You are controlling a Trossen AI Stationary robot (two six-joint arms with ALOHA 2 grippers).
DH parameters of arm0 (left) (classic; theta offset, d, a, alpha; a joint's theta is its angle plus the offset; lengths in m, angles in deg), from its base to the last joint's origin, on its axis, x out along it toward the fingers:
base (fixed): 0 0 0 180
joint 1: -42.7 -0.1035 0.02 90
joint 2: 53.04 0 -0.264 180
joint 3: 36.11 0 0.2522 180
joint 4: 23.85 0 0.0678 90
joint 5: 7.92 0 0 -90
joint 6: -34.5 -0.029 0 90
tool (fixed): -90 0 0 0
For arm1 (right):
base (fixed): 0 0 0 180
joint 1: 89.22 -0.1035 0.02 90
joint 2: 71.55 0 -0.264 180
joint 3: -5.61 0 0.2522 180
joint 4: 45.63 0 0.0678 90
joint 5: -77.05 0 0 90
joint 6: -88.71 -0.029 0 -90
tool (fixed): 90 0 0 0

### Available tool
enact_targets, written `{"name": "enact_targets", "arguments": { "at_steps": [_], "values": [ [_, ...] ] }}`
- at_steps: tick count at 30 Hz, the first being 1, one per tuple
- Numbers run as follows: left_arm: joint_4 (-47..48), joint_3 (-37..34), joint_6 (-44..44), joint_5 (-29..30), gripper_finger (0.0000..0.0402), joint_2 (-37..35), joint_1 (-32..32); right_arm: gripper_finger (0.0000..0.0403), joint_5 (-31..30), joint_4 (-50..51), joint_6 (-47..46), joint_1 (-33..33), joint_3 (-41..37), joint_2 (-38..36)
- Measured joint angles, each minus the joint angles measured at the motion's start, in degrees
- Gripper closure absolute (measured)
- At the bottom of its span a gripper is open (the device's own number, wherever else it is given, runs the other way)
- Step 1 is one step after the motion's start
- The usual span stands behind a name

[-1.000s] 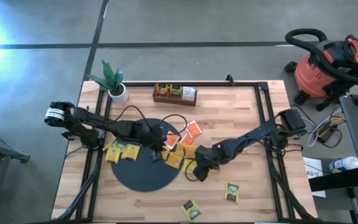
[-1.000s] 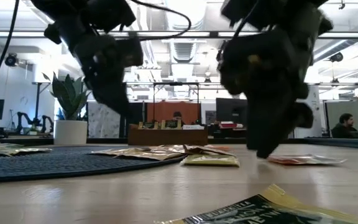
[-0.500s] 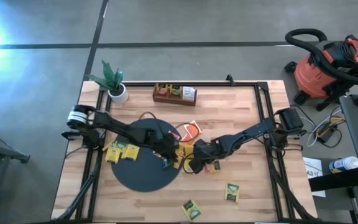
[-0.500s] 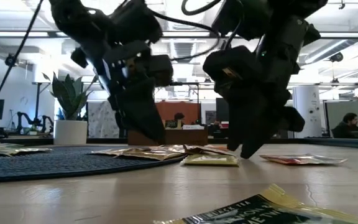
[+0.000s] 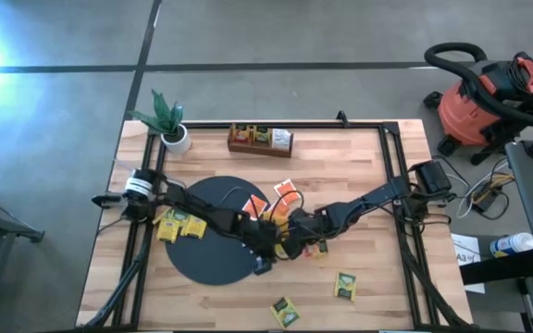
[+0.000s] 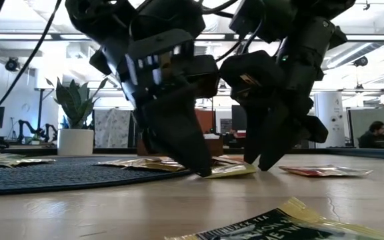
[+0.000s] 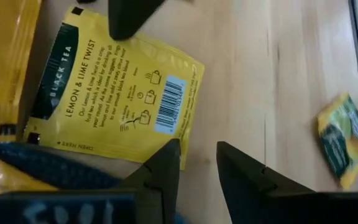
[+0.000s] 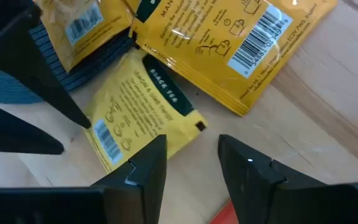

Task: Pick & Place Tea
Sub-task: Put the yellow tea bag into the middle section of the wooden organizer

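The yellow lemon-and-lime black tea packet (image 7: 114,93) lies flat on the wooden table (image 5: 359,185), just off the edge of the black round mat (image 5: 211,264), in a small heap of yellow and orange-red packets (image 5: 280,208). More yellow packets (image 5: 181,225) sit on the mat's far side, and two strays (image 5: 344,286) lie nearer the table's front edge. The left gripper (image 7: 197,165) hangs low over the packet's corner, fingers parted by a narrow gap and holding nothing. The right gripper (image 8: 191,155) hovers close by at another corner of the same packet, likewise slightly parted and empty. In the low view both sets of fingertips stand right at the table surface, nearly touching each other.

The main risk is the two grippers colliding, since they crowd the same heap. The packets are also thin and flat; fingers closing on an edge could slide it away or pinch two overlapping packets at once.
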Motion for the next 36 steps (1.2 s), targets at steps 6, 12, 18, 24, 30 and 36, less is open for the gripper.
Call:
{"name": "enact_targets", "arguments": {
  "at_steps": [6,12,18,24,30,36],
  "values": [
    [-1.27,0.96,3.56,4.09,0.0291,1.64,-0.02,0.0257,0.32,-0.48,2.86,0.06,-0.06,0.03],
    [-1.97,0.87,3.44,4.66,0.0291,1.75,-0.09,0.0257,0.44,-3.11,6.21,0.66,-0.14,0.19],
    [-2.74,0.85,4.36,6.65,0.0291,1.69,-0.09,0.0265,0.23,-5.9,8.39,0.77,-0.23,0.24],
    [0.56,0.64,4.92,7.73,0.0291,-1.13,-0.09,0.0336,0.21,-6.19,10.61,0.58,-0.15,-0.58],
    [16.39,0.48,9.02,14.29,0.0291,-10.27,1.87,0.0389,0.21,-3.25,16.37,0.45,-0.24,-3.91],
    [24.09,-1.08,17.89,26.92,0.0291,-21.75,4.53,0.0391,0.02,-3.29,26.27,0.52,-0.32,-10.36]
  ]
}}
